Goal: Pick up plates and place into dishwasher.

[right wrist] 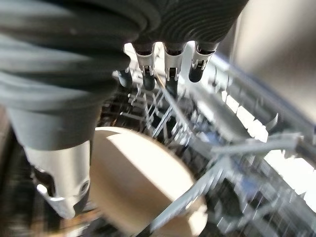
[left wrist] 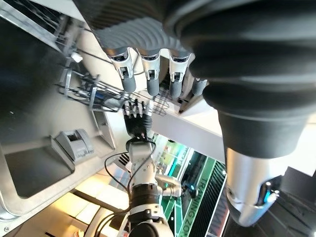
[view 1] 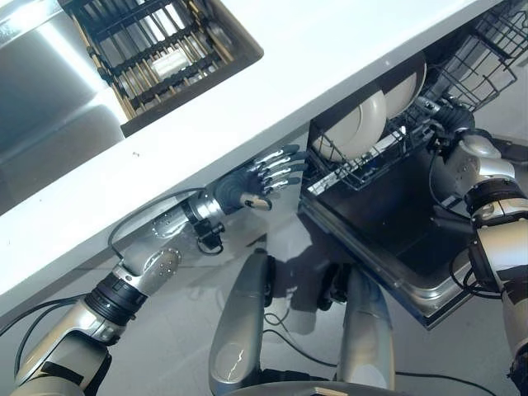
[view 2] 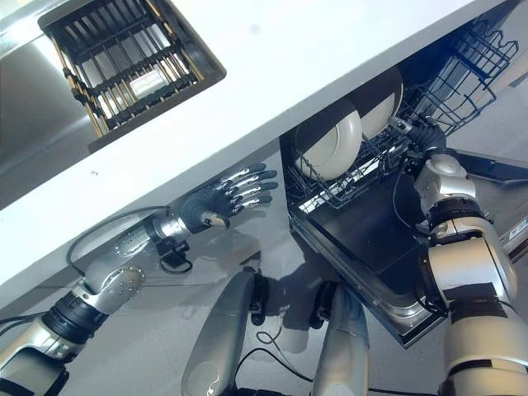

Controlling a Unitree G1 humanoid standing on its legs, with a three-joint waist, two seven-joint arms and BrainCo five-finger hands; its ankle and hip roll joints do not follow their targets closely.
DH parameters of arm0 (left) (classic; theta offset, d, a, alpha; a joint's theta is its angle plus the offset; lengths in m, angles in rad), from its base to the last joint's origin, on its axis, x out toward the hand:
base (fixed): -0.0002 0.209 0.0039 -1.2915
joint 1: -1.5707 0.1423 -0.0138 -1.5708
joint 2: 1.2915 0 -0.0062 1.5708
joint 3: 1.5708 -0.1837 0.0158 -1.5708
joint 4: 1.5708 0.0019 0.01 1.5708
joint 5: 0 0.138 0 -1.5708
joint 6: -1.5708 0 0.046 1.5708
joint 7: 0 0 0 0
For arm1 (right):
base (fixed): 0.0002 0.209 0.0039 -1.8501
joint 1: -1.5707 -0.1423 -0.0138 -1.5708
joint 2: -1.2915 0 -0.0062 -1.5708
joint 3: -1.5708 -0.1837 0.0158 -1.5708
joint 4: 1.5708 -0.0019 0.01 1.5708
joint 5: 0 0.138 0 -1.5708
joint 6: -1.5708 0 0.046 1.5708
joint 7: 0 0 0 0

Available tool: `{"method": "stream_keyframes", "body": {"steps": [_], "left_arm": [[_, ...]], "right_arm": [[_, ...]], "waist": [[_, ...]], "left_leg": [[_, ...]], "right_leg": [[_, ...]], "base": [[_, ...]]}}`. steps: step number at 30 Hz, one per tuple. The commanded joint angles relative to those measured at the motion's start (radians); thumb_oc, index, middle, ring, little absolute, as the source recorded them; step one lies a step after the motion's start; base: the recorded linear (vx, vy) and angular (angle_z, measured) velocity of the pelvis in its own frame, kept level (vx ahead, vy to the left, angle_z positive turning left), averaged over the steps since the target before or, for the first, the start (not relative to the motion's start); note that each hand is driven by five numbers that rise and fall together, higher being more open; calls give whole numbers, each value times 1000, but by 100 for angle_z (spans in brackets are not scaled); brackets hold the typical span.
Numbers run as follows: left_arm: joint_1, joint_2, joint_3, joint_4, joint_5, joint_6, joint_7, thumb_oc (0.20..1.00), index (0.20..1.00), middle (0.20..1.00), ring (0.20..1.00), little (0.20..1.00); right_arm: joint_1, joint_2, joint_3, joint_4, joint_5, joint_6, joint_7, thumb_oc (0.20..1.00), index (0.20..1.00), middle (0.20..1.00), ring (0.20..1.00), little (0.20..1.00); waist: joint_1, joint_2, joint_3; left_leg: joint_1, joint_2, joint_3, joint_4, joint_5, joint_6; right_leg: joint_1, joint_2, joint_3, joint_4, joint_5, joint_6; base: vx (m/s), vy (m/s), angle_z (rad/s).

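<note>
A long white countertop (view 1: 247, 99) crosses the head views, with a steel sink (view 1: 49, 91) and a dark slatted drying rack (view 1: 157, 49) set into it. Below its edge the dishwasher door (view 1: 396, 239) hangs open, and the wire lower rack (view 1: 371, 161) is pulled out over it. Two white plates (view 1: 359, 124) stand on edge in that rack, one behind the other, the farther one partly hidden under the counter edge. A second wire basket (view 1: 495, 41) shows further back, cut off by the frame.

The left hand (view 1: 268, 177) hovers below the counter edge, just beside the rack's corner, fingers straight and spread, holding nothing. The right hand (view 1: 437, 115) is at the rack's far side near the plates; its wrist view shows the fingers (right wrist: 170, 74) extended, relaxed, over the wires, with a plate (right wrist: 133, 177) below them, nothing grasped. Whether the fingertips touch the wires is hard to make out
</note>
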Motion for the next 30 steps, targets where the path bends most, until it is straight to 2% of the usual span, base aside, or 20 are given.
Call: {"method": "stream_keyframes", "body": {"steps": [1,3,5,8,9,10,15,17,19,21,22,25,30], "left_arm": [[6,-55,-19,-71,63,-117,51,1000,1000,1000,1000,1000],[9,-87,-54,-81,110,-148,96,1000,1000,1000,1000,1000],[15,-108,-80,-84,139,-173,126,1000,1000,1000,1000,1000],[29,-124,-97,-81,169,-190,148,1000,1000,1000,1000,1000],[31,-125,-100,-77,175,-195,149,1000,1000,1000,1000,1000],[35,-126,-106,-72,179,-205,153,1000,1000,1000,1000,1000],[60,-118,-117,-81,161,-208,140,1000,1000,1000,1000,1000],[76,-112,-128,-90,153,-198,135,1000,1000,1000,1000,1000],[83,-107,-138,-98,148,-189,130,1000,1000,1000,1000,1000],[83,-100,-147,-103,138,-187,124,1000,1000,1000,1000,1000],[82,-95,-149,-110,139,-183,125,1000,1000,1000,1000,1000],[75,-90,-149,-120,143,-172,123,1000,1000,1000,1000,1000],[49,-77,-142,-137,130,-138,111,1000,1000,1000,1000,1000]], "right_arm": [[-16,-109,9,-111,-184,-47,-252,1000,1000,1000,1000,1000],[59,-107,-28,-163,-301,-86,-427,1000,1000,1000,1000,1000],[147,-95,-84,-201,-365,-156,-563,1000,1000,1000,1000,1000],[294,-54,-201,-234,-335,-238,-698,1000,1000,1000,1000,1000],[325,-41,-228,-233,-317,-235,-733,1000,1000,1000,1000,1000],[383,-23,-274,-208,-301,-264,-746,1000,1000,1000,1000,1000],[512,16,-382,-48,-166,-273,-725,1000,1000,1000,1000,1000],[563,18,-412,27,-87,-233,-674,1000,1000,1000,1000,1000],[582,16,-418,93,0,-172,-582,1000,1000,1000,1000,1000],[596,21,-401,141,81,-131,-472,1000,1000,1000,1000,1000],[599,28,-388,165,158,-90,-399,1000,1000,1000,1000,1000],[597,49,-357,210,234,-23,-232,1000,1000,1000,1000,1000],[542,106,-291,228,415,8,108,1000,1000,1000,1000,1000]], "waist": [[-50,-29,-54],[-79,-30,-52],[-101,-29,-52],[-122,-25,-57],[-125,-24,-60],[-130,-23,-65],[-129,-17,-83],[-123,-12,-90],[-115,-6,-92],[-109,0,-89],[-104,4,-85],[-95,13,-73],[-73,27,-52]], "left_leg": [[77,-9,75,-11,-112,93],[99,-6,83,-16,-117,95],[124,-3,90,-21,-123,94],[165,-1,94,-48,-124,93],[175,-1,93,-57,-124,92],[190,-1,91,-69,-124,91],[250,-4,89,-112,-116,90],[269,-9,84,-124,-111,89],[279,-16,81,-135,-107,88],[278,-23,79,-136,-107,89],[272,-29,79,-136,-106,89],[253,-37,79,-130,-104,90],[218,-52,74,-124,-93,91]], "right_leg": [[64,59,74,-88,1,-36],[82,70,88,-98,-2,-35],[105,75,96,-107,-8,-32],[143,74,104,-126,-13,-26],[154,73,104,-134,-12,-24],[173,72,105,-149,-11,-21],[240,71,106,-200,-3,-16],[268,68,102,-220,2,-16],[277,66,101,-226,5,-17],[276,63,100,-227,8,-18],[268,61,99,-221,8,-20],[247,56,94,-204,6,-23],[208,44,81,-175,5,-28]], "base": [[-50,134,-19],[-61,178,-23],[-24,143,-22],[-4,93,-23],[15,53,-10],[0,0,0],[65,-11,0],[98,-41,0],[70,-56,-5],[20,-56,-5],[-14,-51,-1],[-35,-56,5],[-63,-65,5]]}}
